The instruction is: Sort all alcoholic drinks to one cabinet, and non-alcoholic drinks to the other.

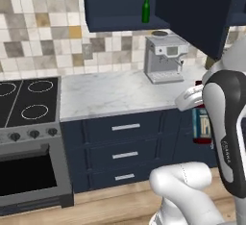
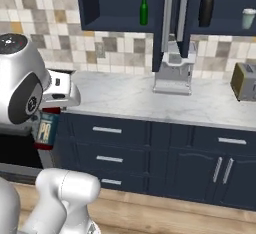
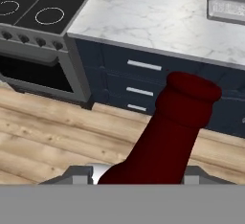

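The jaws are closed on the dark red-brown bottle [image 3: 167, 137], holding it out in front of the drawers [image 1: 125, 147], below the edge of the marble surface [image 1: 110, 94]. Its blue label shows beside the arm. The green bottle [image 2: 144, 9] stands on the narrower cabinet's shelf [image 2: 120, 25]. The black flask [image 2: 206, 9] and the pale cup [image 2: 248, 19] stand on the wider shelf [image 2: 220, 29].

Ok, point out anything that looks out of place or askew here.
One oddity: the dark red-brown bottle is off the counter, held in the gripper out in front of the lower drawers. The green bottle, black flask and teal cup stand upright on cabinet shelves.
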Tool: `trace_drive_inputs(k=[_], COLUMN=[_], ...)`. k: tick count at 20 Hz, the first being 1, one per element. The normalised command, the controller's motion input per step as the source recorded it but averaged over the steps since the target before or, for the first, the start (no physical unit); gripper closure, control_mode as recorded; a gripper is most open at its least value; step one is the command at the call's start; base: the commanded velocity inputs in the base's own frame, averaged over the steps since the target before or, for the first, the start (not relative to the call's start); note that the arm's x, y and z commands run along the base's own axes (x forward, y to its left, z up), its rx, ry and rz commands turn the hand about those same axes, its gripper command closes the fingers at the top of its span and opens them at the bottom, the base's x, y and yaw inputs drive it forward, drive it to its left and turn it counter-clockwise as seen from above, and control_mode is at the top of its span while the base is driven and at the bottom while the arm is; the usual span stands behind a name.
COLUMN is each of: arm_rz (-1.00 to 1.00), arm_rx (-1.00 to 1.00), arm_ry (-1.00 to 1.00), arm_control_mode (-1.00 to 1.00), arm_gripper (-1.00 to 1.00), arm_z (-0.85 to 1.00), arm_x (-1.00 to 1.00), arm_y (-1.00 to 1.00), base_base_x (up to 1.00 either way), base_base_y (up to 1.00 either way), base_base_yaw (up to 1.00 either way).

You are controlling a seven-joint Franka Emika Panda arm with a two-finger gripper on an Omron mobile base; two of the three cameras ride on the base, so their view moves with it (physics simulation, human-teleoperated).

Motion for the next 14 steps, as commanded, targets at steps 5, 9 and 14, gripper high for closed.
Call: trace_drive_inputs(k=[5, 9, 14], arm_rz=[0.0, 0.0, 0.0], arm_rx=[0.0, 0.0, 0.0], arm_ry=[0.0, 0.0, 0.0], arm_control_mode=[1.0, 1.0, 1.0], arm_gripper=[1.0, 1.0, 1.0], arm_z=[0.0, 0.0, 0.0], arm_x=[0.0, 0.0, 0.0], arm_y=[0.0, 0.0, 0.0], base_base_x=[0.57, 0.71, 0.71], base_base_y=[0.29, 0.09, 0.13], base_base_yaw=[0.0, 0.0, 0.0])
